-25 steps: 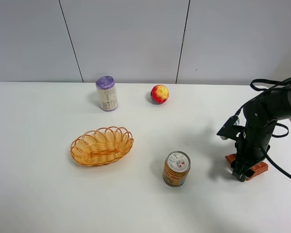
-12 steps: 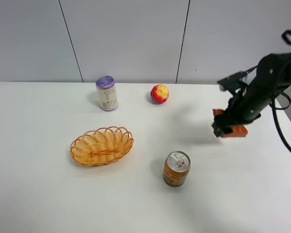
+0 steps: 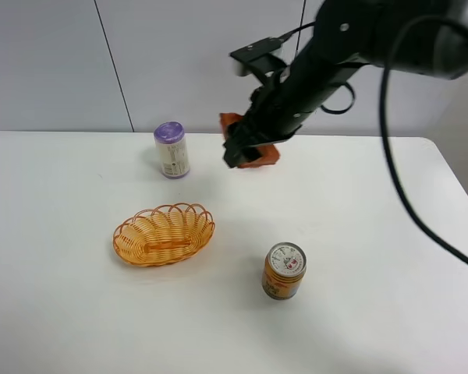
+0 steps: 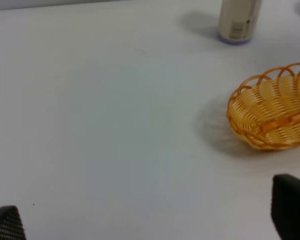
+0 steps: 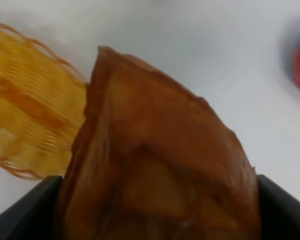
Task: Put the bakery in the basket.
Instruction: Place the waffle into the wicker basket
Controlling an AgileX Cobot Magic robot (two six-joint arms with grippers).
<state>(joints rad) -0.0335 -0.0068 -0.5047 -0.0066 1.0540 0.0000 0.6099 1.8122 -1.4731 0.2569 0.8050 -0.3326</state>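
In 1 s my right arm has swung from the table's right side, up and across the middle. The right gripper (image 3: 243, 153) now hangs high toward the back of the table (image 3: 359, 234), carrying the bakery (image 3: 268, 155).

- **Right gripper:** jaws clamped on the waffle wedge. In the right wrist view it fills the frame (image 5: 160, 165), with a dark jaw on each side.
- **Bakery:** airborne, not yet over the basket (image 3: 164, 236). In the high view the basket sits nearer the front and to the left, well apart.
- **Wrist view:** blurred wicker (image 5: 25, 110) shows past the wedge's edge.
- **Left gripper (image 4: 147, 215):** fingers spread wide, nothing between them, parked high near the basket's side (image 4: 270, 115).
- **Purple-lidded canister (image 3: 171, 149):** stands left of the carried wedge.
- **Can (image 3: 285, 270):** near the front, apart from everything.

My read is that the pick is done and the carry is well along. What's left is to get over the basket, lower and let go. The canister looks like the 1 thing near that path.
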